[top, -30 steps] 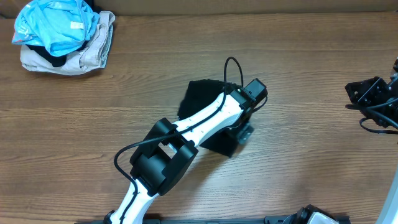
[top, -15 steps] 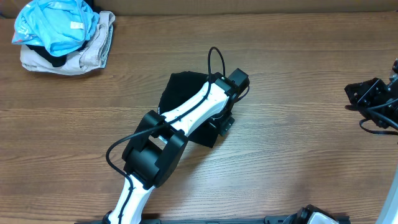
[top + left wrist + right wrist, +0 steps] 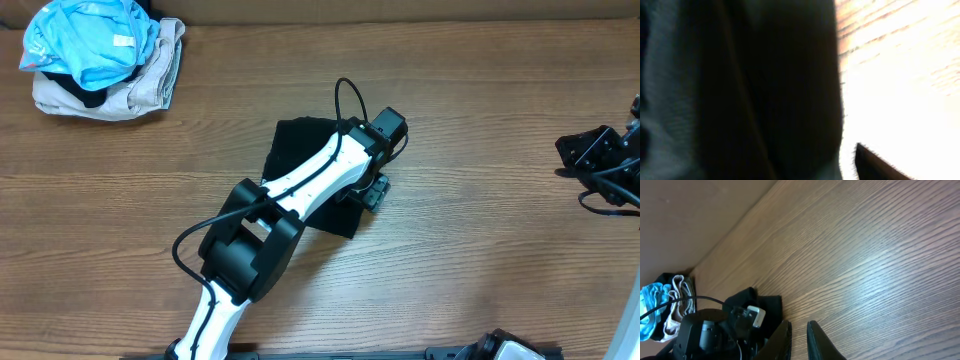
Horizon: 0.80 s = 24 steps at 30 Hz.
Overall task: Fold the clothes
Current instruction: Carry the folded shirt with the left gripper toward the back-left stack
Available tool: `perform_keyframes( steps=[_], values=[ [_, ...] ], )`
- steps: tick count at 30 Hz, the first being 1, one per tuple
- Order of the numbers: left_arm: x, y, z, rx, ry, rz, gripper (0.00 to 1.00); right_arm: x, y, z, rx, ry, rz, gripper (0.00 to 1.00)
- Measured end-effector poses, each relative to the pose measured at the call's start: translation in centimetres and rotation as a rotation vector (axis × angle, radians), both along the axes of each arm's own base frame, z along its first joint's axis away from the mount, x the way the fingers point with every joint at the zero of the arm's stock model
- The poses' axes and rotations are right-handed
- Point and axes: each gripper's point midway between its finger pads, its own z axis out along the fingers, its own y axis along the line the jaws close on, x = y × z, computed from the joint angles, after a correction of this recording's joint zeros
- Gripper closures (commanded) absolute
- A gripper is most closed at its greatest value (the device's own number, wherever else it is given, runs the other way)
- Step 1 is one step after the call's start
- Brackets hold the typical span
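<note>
The black shirt lies folded into a small packet at the middle of the table, partly under my left arm. My left gripper is down on the packet's right edge. In the left wrist view black fabric fills the frame, with one fingertip beside it at the lower right, and the jaws are still closing on the shirt. My right gripper is shut and empty, held off at the table's right edge. The shirt also shows in the right wrist view.
A light blue garment lies on a beige garment in a pile at the far left corner; the pile also shows in the right wrist view. Bare wooden tabletop surrounds the shirt.
My left gripper and the folded shirt slid left together across the table, then shifted slightly back to the right. The right arm has not moved.
</note>
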Motion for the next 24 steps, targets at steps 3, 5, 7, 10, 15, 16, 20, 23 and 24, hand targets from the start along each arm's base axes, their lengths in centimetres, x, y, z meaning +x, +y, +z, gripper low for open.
perform_keyframes(
  steps=[3,5,7,10,15,16,20,23,24],
  values=[
    [0.0,0.0,-0.5,0.005,0.006,0.01,0.66,0.0,0.0,-0.1,0.0,0.004,-0.001,0.85],
    [0.0,0.0,-0.6,0.006,0.008,0.019,0.74,-0.1,0.0,-0.1,0.001,0.007,-0.002,0.85],
    [0.0,0.0,-0.6,0.005,0.008,0.027,0.85,-0.1,0.0,-0.2,0.001,0.009,-0.002,0.85],
    [0.0,0.0,-0.6,0.004,0.011,0.033,0.96,-0.1,0.0,-0.2,0.002,0.009,-0.002,0.85],
    [-0.1,0.2,0.0,0.022,0.033,0.033,0.96,-0.3,0.1,-0.3,0.008,0.021,-0.002,0.85],
    [0.0,0.3,0.3,0.027,0.038,0.036,0.96,-0.3,0.1,-0.4,0.008,0.022,-0.001,0.85],
    [1.3,1.0,3.2,0.042,0.054,0.059,0.96,-0.4,0.1,-0.4,0.009,0.024,-0.001,0.86],
    [3.9,2.2,7.5,0.012,0.012,0.086,0.96,-0.4,0.1,-0.4,0.01,0.025,-0.001,0.85],
    [5.1,2.9,9.5,-0.007,-0.018,0.1,0.96,-0.4,0.1,-0.4,0.009,0.025,-0.002,0.85]
  ],
)
